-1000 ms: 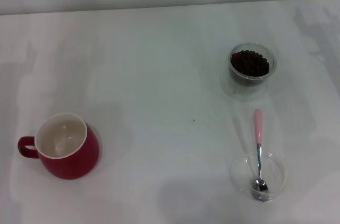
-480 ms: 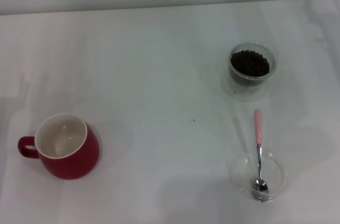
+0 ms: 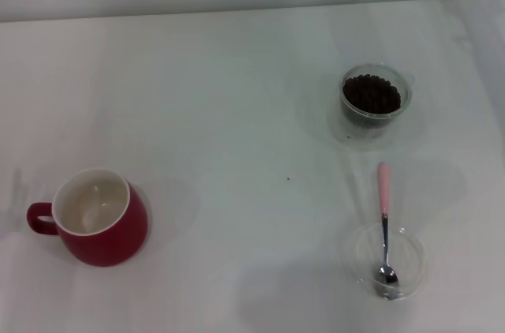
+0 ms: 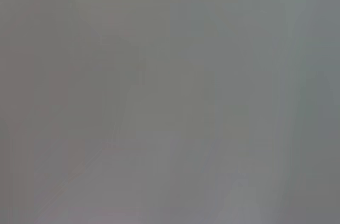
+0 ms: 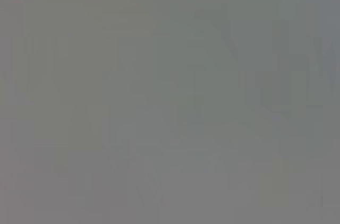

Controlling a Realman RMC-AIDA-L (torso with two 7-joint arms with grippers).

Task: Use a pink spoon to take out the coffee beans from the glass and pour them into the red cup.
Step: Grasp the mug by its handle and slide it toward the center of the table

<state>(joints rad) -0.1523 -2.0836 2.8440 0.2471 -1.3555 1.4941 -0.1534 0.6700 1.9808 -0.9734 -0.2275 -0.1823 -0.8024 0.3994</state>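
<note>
Neither gripper shows in the head view, and both wrist views give only a flat grey blur, so I can't tell whether either one is open, closed or gripping anything.

Near edge, right side: shallow clear glass dish (image 3: 385, 260) with the pink spoon (image 3: 384, 222) resting in it. The metal bowl of the spoon sits down inside the dish; the pink handle sticks out over the dish's far rim and points toward the far edge.

Near edge, left side: red cup (image 3: 96, 217), upright, loop handle turned toward the left edge, white inside showing, no beans visible in it. Well apart from the dish and spoon.

Farther back on the right: the glass (image 3: 373, 102), upright, roughly in line with the spoon handle but apart from it. Coffee beans (image 3: 371, 94) fill it nearly to the rim.

Everything sits on a plain white table (image 3: 237, 96). One tiny dark speck (image 3: 288, 178) lies on the surface about mid-table, between the cup and the spoon.
</note>
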